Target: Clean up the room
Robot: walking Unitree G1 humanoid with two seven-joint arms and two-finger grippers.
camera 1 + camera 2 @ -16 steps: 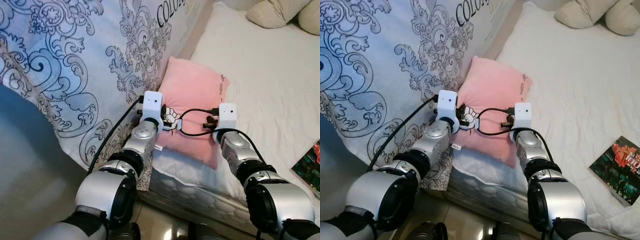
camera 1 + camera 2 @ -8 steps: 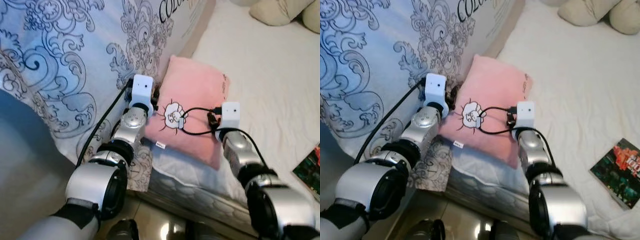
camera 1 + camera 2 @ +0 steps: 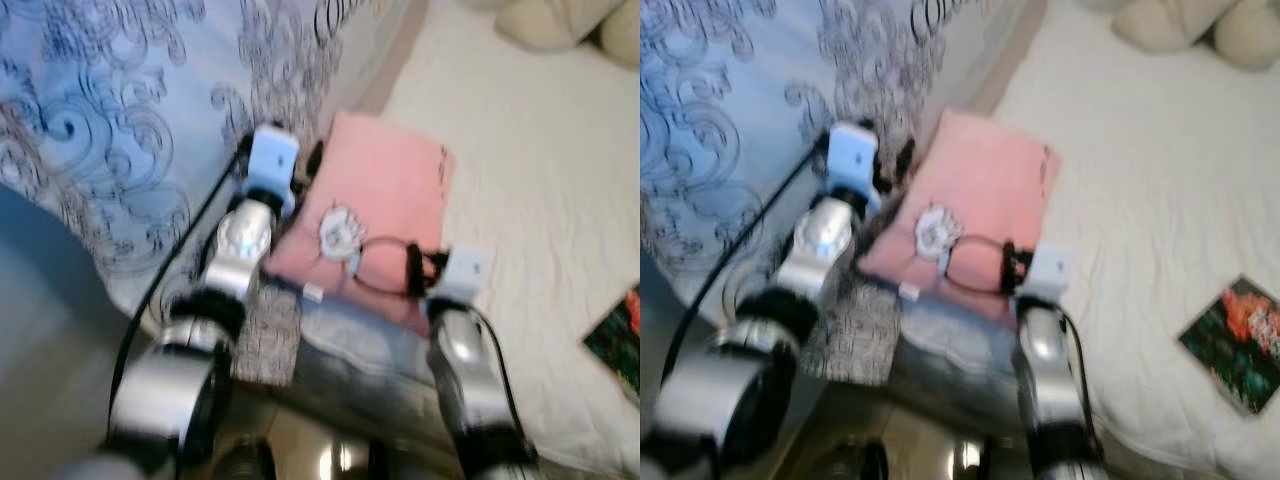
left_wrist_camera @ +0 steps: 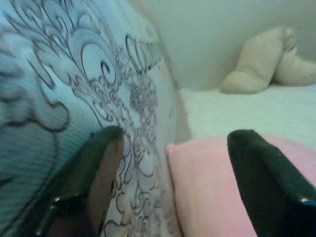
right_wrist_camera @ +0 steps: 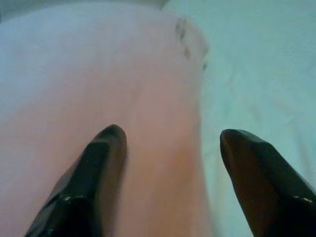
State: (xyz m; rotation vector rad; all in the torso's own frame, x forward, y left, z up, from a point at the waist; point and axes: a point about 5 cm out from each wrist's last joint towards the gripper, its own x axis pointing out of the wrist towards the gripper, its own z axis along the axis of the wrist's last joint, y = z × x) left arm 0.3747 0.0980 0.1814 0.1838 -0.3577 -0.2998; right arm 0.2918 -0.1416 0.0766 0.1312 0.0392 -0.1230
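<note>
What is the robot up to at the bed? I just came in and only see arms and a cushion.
The robot is working on a pink pillow lying at the edge of the bed, beside a blue patterned quilt. Its left gripper, fingers open, sits at the pillow's quilt side; its right gripper, also open, hovers over the pillow. Neither holds it yet.

a plain pink pillow with a small white figure printed on it lies on a white bedsheet. beside it, a pale blue cover carries dark scrolling swirls. cream cushions; a dark green-and-red book.
</note>
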